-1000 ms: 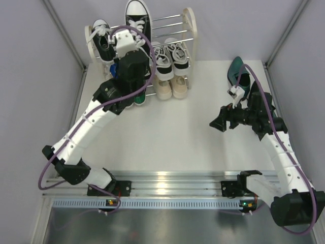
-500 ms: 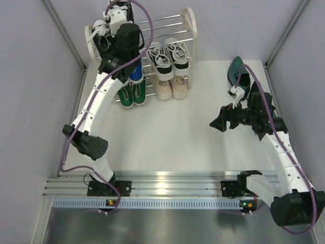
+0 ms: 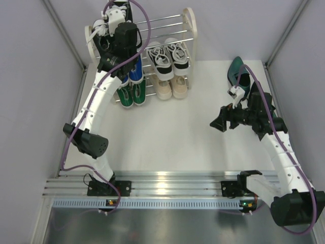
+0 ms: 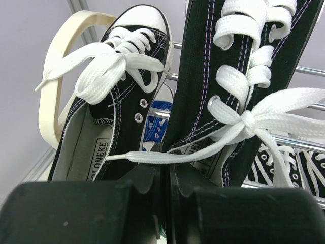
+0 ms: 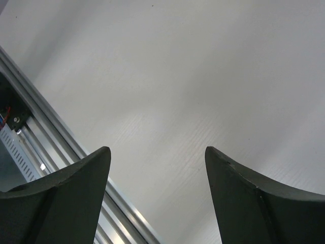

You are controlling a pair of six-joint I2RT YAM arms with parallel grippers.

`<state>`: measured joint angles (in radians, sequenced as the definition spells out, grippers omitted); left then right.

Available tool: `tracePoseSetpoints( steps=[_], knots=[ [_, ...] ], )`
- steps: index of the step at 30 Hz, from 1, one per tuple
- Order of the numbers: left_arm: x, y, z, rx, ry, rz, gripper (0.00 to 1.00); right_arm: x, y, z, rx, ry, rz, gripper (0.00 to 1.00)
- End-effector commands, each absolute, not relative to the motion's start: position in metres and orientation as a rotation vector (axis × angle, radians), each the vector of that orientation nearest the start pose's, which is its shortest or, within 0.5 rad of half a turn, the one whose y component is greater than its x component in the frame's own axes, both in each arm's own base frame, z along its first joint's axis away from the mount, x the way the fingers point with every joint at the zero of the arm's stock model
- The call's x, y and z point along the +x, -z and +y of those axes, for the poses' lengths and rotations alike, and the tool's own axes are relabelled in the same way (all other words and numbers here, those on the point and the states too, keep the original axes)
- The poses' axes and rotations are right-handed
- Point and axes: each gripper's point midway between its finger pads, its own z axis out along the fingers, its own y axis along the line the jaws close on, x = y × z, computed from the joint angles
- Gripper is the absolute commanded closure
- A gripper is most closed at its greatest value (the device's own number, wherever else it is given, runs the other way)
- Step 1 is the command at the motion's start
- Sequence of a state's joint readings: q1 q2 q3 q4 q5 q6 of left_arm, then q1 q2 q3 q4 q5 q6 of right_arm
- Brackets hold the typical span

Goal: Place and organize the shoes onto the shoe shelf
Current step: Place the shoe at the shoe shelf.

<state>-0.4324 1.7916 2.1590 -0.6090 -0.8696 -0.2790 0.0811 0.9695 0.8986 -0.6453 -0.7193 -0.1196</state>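
The top external camera is looking down from above and behind the arm bases, taking in the desk from the near rail to the shoe shelf at the far edge. The left wrist camera is pointing along the left end effector, very close, at the black-and-white sneakers on that shelf's left end, a patch the overhead view is also covering. The right wrist camera is facing down past the right end effector onto the desk surface and the same rail.
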Motion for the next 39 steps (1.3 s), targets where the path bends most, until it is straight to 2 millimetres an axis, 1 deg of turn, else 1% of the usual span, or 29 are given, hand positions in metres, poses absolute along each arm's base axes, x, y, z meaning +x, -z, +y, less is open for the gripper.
tracePoseSetpoints(
  steps=[1,6,10,13,20,22,23,27,30,34,38,39],
  knots=[
    [0.471,-0.475,-0.073,-0.56,-0.17,1.526,0.9,0.245,-0.224,0.129,-0.599,-0.757,2.056,0.25],
    [0.469,-0.477,-0.07,-0.57,-0.175,1.519,0.9,0.245,-0.223,0.129,-0.6,-0.759,2.058,0.25],
    [0.47,-0.475,-0.069,-0.573,-0.178,1.523,0.83,0.245,-0.223,0.129,-0.6,-0.756,2.055,0.25],
    [0.47,-0.474,-0.069,-0.578,-0.176,1.522,0.81,0.245,-0.223,0.128,-0.599,-0.751,2.056,0.25],
    [0.47,-0.476,-0.068,-0.583,-0.163,1.517,0.8,0.245,-0.223,0.128,-0.597,-0.743,2.058,0.24],
    [0.469,-0.478,-0.067,-0.588,-0.15,1.512,0.79,0.246,-0.223,0.127,-0.596,-0.742,2.058,0.24],
    [0.47,-0.481,-0.07,-0.584,-0.131,1.508,0.78,0.246,-0.223,0.127,-0.596,-0.739,2.059,0.24],
    [0.466,-0.498,-0.076,-0.58,-0.045,1.48,0.65,0.246,-0.224,0.127,-0.596,-0.74,2.057,0.24],
    [0.459,-0.514,-0.078,-0.576,0.019,1.453,0.59,0.246,-0.223,0.127,-0.594,-0.739,2.061,0.24],
    [0.451,-0.522,-0.076,-0.578,0.04,1.44,0.58,0.246,-0.224,0.127,-0.595,-0.737,2.057,0.24],
    [0.445,-0.523,-0.073,-0.583,0.034,1.436,0.56,0.246,-0.223,0.127,-0.596,-0.74,2.057,0.24],
    [0.442,-0.526,-0.071,-0.582,0.038,1.432,0.55,0.245,-0.224,0.127,-0.597,-0.741,2.057,0.24]
  ],
)
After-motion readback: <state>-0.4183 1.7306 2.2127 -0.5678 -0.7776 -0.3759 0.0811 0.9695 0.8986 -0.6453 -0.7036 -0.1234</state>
